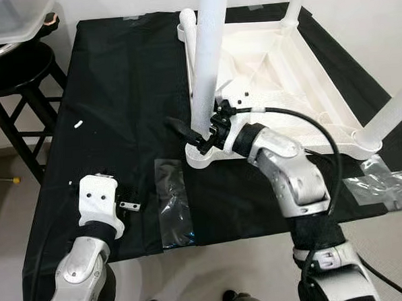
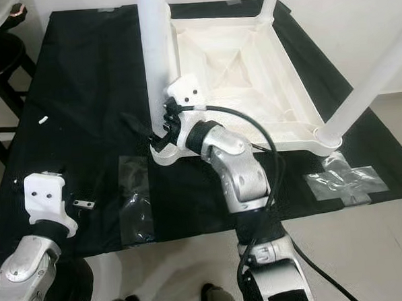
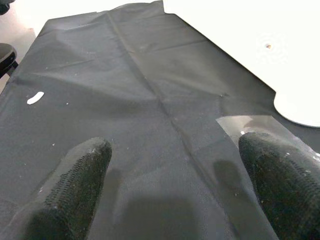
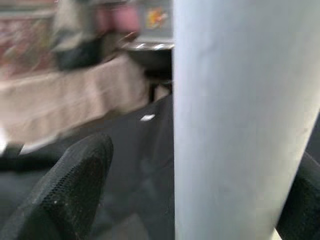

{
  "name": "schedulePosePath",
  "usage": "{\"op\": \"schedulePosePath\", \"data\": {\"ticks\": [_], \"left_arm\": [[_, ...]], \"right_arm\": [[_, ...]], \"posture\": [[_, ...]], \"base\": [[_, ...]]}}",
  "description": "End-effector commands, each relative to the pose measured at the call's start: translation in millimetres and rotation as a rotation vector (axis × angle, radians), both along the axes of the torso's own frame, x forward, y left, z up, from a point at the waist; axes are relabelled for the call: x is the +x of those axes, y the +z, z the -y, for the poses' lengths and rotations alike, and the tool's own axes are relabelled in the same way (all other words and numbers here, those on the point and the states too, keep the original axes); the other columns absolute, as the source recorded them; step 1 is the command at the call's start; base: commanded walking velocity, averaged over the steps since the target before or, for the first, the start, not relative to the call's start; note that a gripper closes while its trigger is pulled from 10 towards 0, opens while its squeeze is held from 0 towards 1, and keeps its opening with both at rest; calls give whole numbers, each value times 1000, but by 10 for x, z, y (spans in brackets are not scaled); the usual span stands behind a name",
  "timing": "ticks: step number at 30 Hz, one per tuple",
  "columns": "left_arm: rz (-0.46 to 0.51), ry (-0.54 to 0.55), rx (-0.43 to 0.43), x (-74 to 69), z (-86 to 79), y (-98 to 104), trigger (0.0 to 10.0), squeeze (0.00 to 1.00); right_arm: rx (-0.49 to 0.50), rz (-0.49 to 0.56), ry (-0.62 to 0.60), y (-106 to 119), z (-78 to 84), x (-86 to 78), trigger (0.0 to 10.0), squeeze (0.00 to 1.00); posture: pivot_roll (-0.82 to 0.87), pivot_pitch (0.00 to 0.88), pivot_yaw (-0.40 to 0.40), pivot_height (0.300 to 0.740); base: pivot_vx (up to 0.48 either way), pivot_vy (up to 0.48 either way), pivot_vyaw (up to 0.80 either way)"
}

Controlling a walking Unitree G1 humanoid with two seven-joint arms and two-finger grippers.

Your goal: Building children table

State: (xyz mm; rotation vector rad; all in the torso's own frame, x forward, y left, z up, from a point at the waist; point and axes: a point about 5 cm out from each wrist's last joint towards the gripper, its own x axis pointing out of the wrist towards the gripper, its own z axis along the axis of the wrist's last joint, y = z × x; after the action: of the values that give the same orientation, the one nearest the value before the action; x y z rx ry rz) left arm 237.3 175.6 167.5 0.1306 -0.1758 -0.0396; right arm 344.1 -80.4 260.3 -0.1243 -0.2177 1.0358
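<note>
Black cloth [image 1: 117, 94] is covering the work table, carrying the upturned white table [image 1: 277, 65]. Right gripper [image 1: 202, 138] is straddling its near-corner leg [image 1: 206, 62], fingers spread around it: rigid, light, slippery plastic, best gripped low. Left gripper [image 3: 175, 185] is hovering open near the cloth's front edge.

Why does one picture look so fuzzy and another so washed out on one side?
Right wrist view: the white table leg sits very close to the camera, and the room behind it is blurred. Left wrist view: the white tabletop is overexposed to plain white with almost no detail, while the black cloth stays sharp. Both eye views are evenly lit and clear.
</note>
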Motion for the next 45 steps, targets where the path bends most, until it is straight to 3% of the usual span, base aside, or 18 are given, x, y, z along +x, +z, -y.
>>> {"op": "schedulePosePath", "data": {"ticks": [1,11,12,15,16,21,28,31,33,34,36,37,39,40,41,43,44,45], "left_arm": [[-6,3,6,-61,-2,-8,10000,0],[-10,14,5,-189,-32,-1,10000,0],[-12,15,5,-208,-36,1,10000,0],[-14,16,4,-226,-39,3,10000,0],[-14,16,4,-232,-39,3,10000,0],[-19,17,2,-259,-36,6,10000,0],[-17,16,1,-220,-22,12,10000,0],[-14,19,-1,-202,-3,10,10000,0],[-12,21,-1,-189,-2,11,10000,0],[-12,21,-1,-189,-2,11,10000,0],[-12,22,-2,-169,-8,10,10000,0],[-12,22,-2,-169,-8,10,10000,0],[-12,22,-1,-145,-10,11,10000,0],[-12,21,0,-124,-8,9,10000,0],[-13,20,0,-107,-7,7,10000,0],[-13,20,0,-107,-7,7,10000,0],[-14,19,0,-53,-1,-4,10000,0],[-14,19,0,-53,-1,-4,10000,0]], "right_arm": [[-16,16,140,45,-55,-10,10000,0],[-22,13,331,256,-30,155,10000,0],[-17,7,346,279,-28,175,7373,0],[-19,9,358,300,-20,213,6588,0],[-21,10,361,303,-18,221,0,0],[-20,-5,423,314,22,247,0,0],[-27,25,372,302,99,253,0,0],[-36,43,187,160,168,191,0,0],[6,-8,30,1,181,124,0,0],[6,-8,30,1,181,124,0,0],[22,-39,-198,-259,162,-6,0,0],[22,-39,-198,-259,162,-6,0,0],[-43,-8,-541,-518,217,-189,0,0],[-31,-52,-612,-633,185,-312,0,0],[-16,-89,-635,-695,157,-386,0,0],[-16,-89,-635,-695,157,-386,0,0],[-12,-113,-627,-769,25,-474,0,0],[-12,-113,-627,-769,25,-474,0,0]], "posture": [[30,256,-49,740],[52,296,-48,740],[55,302,-50,740],[55,302,-50,740],[56,305,-50,740],[61,311,-52,740],[81,298,-47,740],[73,285,-59,740],[70,284,-64,740],[70,284,-64,740],[57,271,-66,740],[57,271,-66,740],[53,267,-65,740],[43,251,-62,740],[44,248,-62,740],[44,248,-62,740],[37,210,-54,740],[37,210,-54,740]], "base": [[0,0,0],[0,0,0],[0,0,0],[0,0,0],[0,0,0],[0,0,0],[0,0,0],[0,0,0],[0,0,0],[0,0,0],[0,0,0],[0,0,0],[0,0,0],[0,0,0],[0,0,0],[0,0,0],[0,0,0],[0,0,0]]}}
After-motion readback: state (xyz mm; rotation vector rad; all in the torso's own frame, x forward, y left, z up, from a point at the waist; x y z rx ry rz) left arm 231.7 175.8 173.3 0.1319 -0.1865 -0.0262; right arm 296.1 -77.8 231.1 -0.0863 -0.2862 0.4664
